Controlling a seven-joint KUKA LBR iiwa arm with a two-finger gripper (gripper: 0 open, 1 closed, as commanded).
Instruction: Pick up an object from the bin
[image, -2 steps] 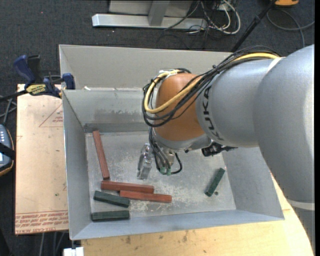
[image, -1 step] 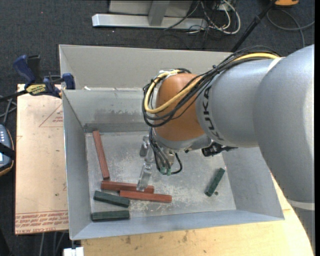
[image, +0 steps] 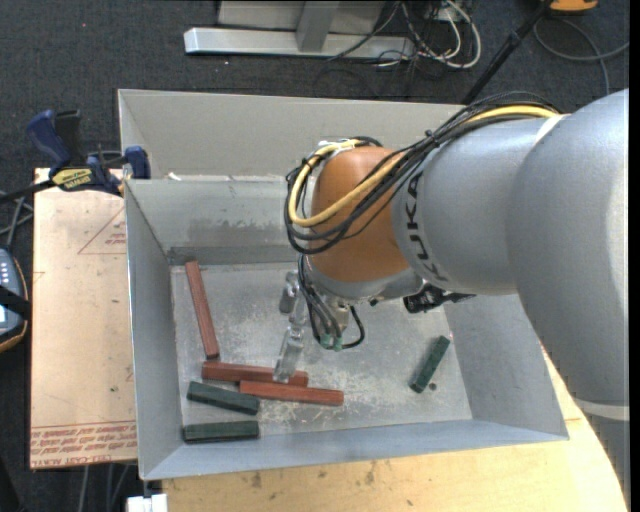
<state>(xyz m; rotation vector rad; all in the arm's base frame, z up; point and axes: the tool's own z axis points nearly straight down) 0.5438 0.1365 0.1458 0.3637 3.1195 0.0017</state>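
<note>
My gripper (image: 289, 372) hangs low in the middle of the bin, its one visible finger tip resting at a pair of reddish-brown bars. The upper bar (image: 240, 373) and the lower bar (image: 300, 393) lie nearly flat, side by side, on the bin floor. A third reddish-brown bar (image: 201, 310) runs up the left side. A dark green bar (image: 222, 398) lies just below the left end of the pair. Nothing shows between the fingers.
Another dark green bar (image: 220, 432) lies at the front left corner, and a third (image: 430, 364) sits tilted at the right, apart from the rest. The arm with its orange cover and cables covers the bin's middle and right rear.
</note>
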